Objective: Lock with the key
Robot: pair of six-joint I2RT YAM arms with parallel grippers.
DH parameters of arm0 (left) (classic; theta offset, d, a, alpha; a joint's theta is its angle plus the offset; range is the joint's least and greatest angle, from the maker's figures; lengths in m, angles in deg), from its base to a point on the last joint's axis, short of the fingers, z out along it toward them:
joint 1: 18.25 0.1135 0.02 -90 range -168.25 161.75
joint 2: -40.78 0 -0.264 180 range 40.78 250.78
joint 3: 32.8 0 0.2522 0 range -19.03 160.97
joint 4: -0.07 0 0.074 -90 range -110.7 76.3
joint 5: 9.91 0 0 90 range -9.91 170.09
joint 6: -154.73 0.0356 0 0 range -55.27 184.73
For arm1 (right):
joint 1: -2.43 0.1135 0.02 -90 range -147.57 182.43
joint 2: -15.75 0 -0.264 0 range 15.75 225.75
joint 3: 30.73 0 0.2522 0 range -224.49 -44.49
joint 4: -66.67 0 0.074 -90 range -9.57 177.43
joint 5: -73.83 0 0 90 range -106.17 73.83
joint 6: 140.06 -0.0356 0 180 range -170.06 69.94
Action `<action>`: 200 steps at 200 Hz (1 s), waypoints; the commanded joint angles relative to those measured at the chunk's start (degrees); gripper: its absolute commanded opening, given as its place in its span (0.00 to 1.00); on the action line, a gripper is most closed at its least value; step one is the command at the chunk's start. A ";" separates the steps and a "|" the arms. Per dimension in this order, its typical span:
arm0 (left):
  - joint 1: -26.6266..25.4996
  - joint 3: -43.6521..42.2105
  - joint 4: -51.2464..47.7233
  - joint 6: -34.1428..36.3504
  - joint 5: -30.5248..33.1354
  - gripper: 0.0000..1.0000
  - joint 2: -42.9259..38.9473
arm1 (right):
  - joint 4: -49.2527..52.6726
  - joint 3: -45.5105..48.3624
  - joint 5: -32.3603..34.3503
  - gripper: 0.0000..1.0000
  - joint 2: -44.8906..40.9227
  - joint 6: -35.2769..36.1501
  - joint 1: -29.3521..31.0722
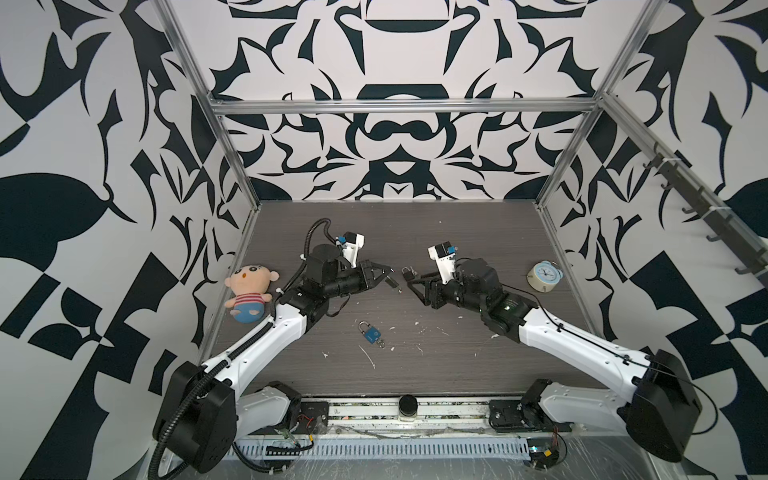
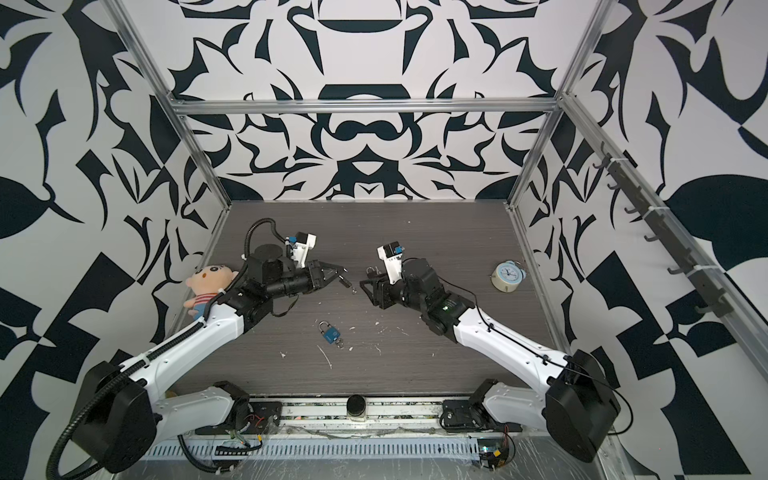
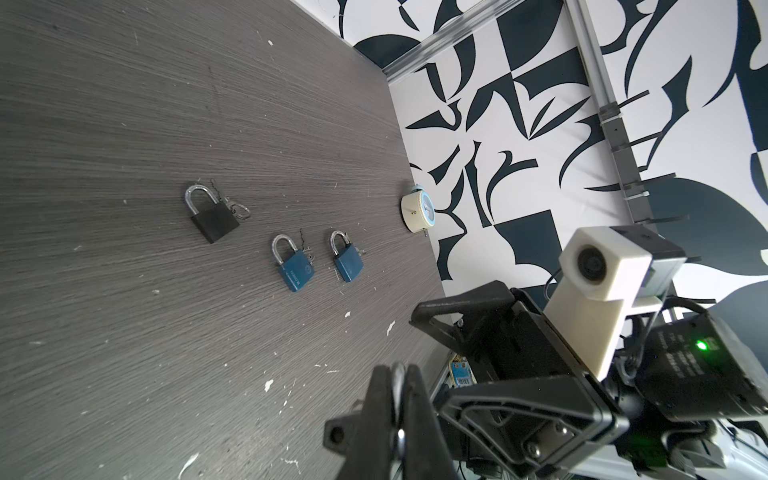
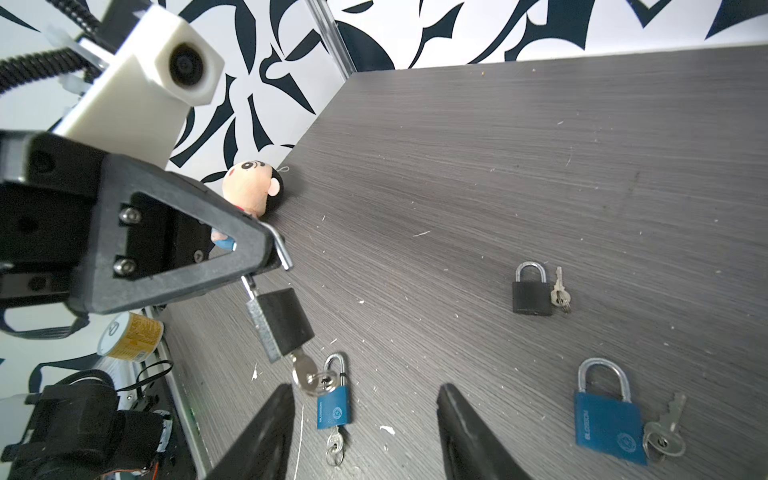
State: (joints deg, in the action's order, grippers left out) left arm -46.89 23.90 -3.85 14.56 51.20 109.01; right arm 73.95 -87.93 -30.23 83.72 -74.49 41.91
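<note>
- Tabletop: dark woodgrain, boxed on three sides by patterned walls, with aluminium posts at the far corners. The near edge is the rail that carries both arm bases.
- Left edge: plush doll lies against the wall, close by the left forearm.
- Right edge: alarm clock stands near the wall, apart from the right arm.
- Open room: the far strip of tabletop behind both tools shows plain grain. The stretch between the two forearms holds the blue padlock and scattered pale flecks.
- Left tool: pinched tight on the shackle of the hanging black padlock, which it holds off the tabletop. In both top views this is just left of centre.
- Right tool: jaws apart at a middling width, nothing between them. It faces the left tool, tips near the hanging lock.
- Hanging black padlock: matte black face, bare metal side, body tilted. One shackle leg enters the body; the other ends free, clear of it.
- Key: silver, seated in the underside of that body, with a ring through its head.
- Right wrist view, lying flat further off: second black padlock with keys beside it, and the other blue padlock with a key at its side.
</note>
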 commanded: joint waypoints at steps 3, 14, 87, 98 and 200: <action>-0.18 -0.92 3.29 -3.13 -0.08 0.00 -1.97 | -5.68 0.98 -6.28 0.56 -1.18 -1.25 -1.07; -0.18 -1.18 3.67 -4.03 -0.11 0.00 -2.42 | -6.46 1.29 -7.66 0.55 -1.01 -1.03 -1.25; -1.06 -1.23 4.50 -7.48 0.54 0.00 -5.31 | -12.50 -0.31 -16.30 0.55 3.55 -1.61 -1.25; -1.15 -0.97 4.61 -7.77 0.50 0.00 -5.39 | -13.51 -0.59 -17.14 0.55 4.16 -1.89 -1.25; -2.18 1.02 4.54 -9.29 0.43 0.00 -3.56 | -14.34 -4.48 -17.49 0.48 6.95 0.69 0.67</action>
State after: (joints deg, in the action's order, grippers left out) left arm -48.69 22.55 -1.31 6.21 51.79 105.05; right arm 62.13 -89.43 -47.06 90.10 -75.10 41.87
